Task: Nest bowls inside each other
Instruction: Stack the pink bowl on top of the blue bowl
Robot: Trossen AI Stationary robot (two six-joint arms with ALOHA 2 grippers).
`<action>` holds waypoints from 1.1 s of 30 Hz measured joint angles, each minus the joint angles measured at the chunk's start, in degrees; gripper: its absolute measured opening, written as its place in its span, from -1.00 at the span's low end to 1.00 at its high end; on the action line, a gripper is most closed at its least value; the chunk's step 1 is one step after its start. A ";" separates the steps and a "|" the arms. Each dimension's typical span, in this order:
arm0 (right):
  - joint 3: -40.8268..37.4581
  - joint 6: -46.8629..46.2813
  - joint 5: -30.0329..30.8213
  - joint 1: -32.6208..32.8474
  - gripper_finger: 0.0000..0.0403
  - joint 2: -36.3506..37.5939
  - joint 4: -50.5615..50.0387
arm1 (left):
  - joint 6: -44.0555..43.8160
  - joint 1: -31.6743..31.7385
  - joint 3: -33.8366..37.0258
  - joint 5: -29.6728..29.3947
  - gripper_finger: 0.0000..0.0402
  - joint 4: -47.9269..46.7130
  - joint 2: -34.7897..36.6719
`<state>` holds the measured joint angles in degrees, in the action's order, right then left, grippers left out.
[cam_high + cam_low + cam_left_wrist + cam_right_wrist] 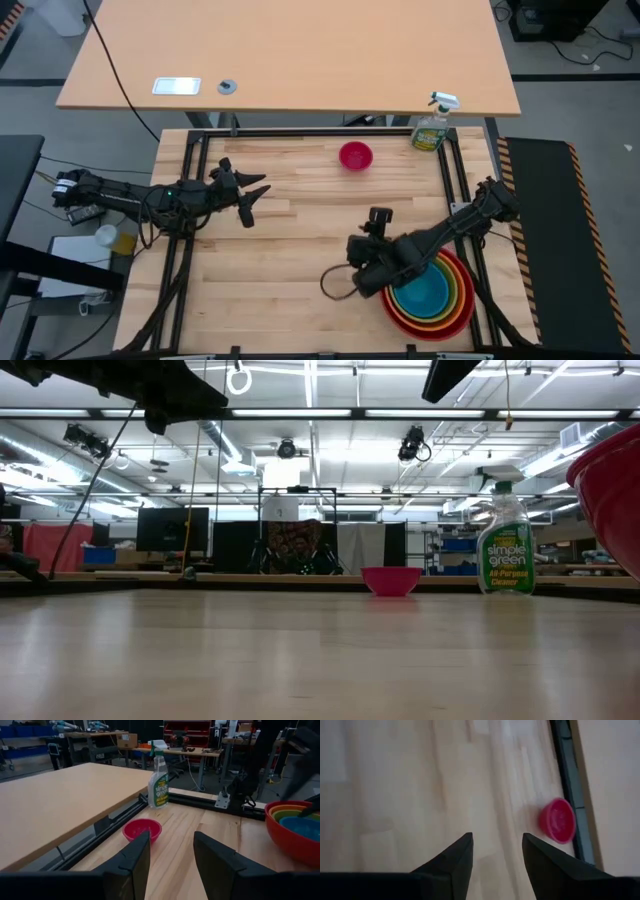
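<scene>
The right gripper [495, 855], open and empty, hovers beside the nested glossy plastic bowls [432, 293]; the small magenta bowl [355, 155] sits far off. The left gripper [170, 852] waits open at left.

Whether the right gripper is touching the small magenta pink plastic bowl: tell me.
Apart. The high view shows the right gripper by the stacked bowls, with bare wood between it and the small magenta pink plastic bowl near the table's far edge.

Spray bottle [505, 540] label reads "simple green All-Purpose Cleaner"; no other text readable.
</scene>
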<state>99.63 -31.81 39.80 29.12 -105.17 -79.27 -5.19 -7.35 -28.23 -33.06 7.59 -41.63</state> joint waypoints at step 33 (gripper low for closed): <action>-28.59 28.78 -19.17 -49.60 0.28 -0.27 54.58 | 4.34 0.00 0.00 -0.02 -0.24 -2.11 0.00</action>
<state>71.05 -3.02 20.63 -20.48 -105.43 -24.69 -0.85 -7.35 -28.23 -33.08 5.49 -41.63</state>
